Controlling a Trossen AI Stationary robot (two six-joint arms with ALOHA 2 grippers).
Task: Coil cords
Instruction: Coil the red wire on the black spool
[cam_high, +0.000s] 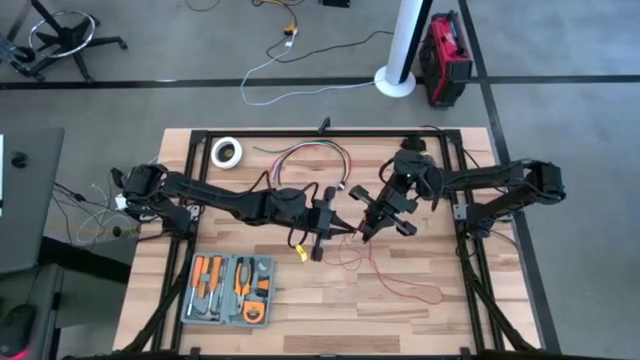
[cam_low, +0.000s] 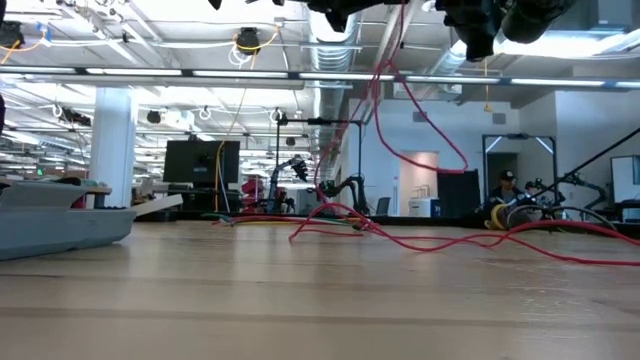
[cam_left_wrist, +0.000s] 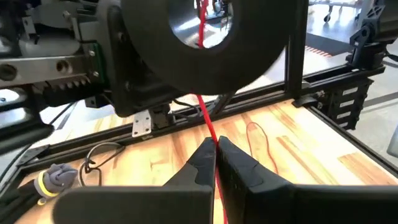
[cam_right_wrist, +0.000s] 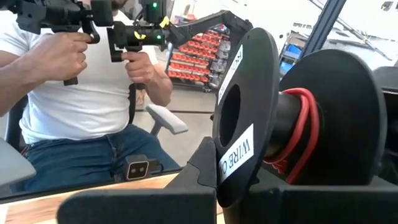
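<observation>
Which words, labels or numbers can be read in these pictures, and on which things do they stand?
"WIRE": white label on the flange of the black spool held by the right gripper; the label's second word is cut off.
A second white label higher on the same flange: seen edge-on, not readable.
Red wire wound on the spool: no text.
Tool case, tape roll: no readable text.

Grey floor (cam_high: 560, 130) with black tape lines surrounds the wooden table (cam_high: 430, 320). A white pillar (cam_low: 113, 145) stands at left; ceiling light strips (cam_low: 190, 72) run overhead.
</observation>
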